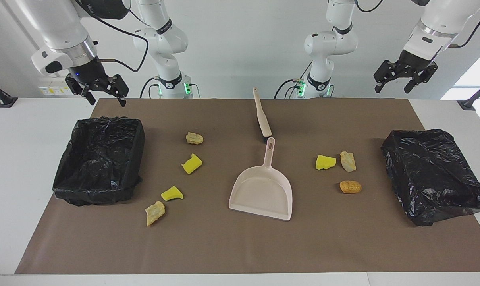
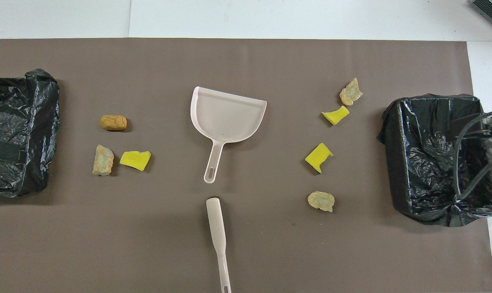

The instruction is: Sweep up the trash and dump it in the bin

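Trash lies on the brown mat in two groups. Toward the right arm's end are a tan lump [image 1: 194, 138], two yellow sponge chunks [image 1: 191, 163] [image 1: 172, 193] and another tan lump [image 1: 155, 212]. Toward the left arm's end are a yellow chunk [image 1: 325, 162], a beige lump [image 1: 347, 161] and an orange-brown lump [image 1: 350, 186]. One black-bagged bin [image 1: 93, 195] stands at the right arm's end, a second bin [image 1: 442, 210] at the left arm's end. My right gripper [image 1: 108, 101] hangs open above the first bin. My left gripper [image 1: 392, 89] hangs open, high above the left arm's end of the mat.
A pale pink dustpan [image 1: 262, 190] lies mid-mat, its handle pointing toward the robots. A pale brush [image 1: 261, 113] lies just nearer to the robots, in line with that handle. Cables of the right arm [image 2: 473, 142] cross over the bin in the overhead view.
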Controlling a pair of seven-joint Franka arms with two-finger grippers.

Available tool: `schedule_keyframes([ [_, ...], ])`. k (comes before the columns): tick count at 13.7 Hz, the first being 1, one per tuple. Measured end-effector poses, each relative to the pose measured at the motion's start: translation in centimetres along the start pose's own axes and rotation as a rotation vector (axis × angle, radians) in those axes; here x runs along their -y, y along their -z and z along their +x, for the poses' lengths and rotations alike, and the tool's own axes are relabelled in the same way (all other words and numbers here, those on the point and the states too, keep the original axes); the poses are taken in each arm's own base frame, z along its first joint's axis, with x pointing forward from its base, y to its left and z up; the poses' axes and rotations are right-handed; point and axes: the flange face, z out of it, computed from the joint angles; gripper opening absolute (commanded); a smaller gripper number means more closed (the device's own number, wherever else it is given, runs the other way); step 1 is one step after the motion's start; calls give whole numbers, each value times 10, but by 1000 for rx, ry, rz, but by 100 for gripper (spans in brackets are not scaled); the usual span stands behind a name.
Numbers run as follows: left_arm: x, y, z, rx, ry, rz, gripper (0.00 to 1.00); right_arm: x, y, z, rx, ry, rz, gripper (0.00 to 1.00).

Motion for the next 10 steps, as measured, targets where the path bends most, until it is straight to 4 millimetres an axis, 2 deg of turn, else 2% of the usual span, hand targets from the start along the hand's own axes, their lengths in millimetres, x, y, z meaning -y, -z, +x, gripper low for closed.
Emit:
schedule_keyframes([
  [10, -1, -1, 0, 3, -1, -1, 100, 2, 1, 0, 1, -30, 3, 100],
])
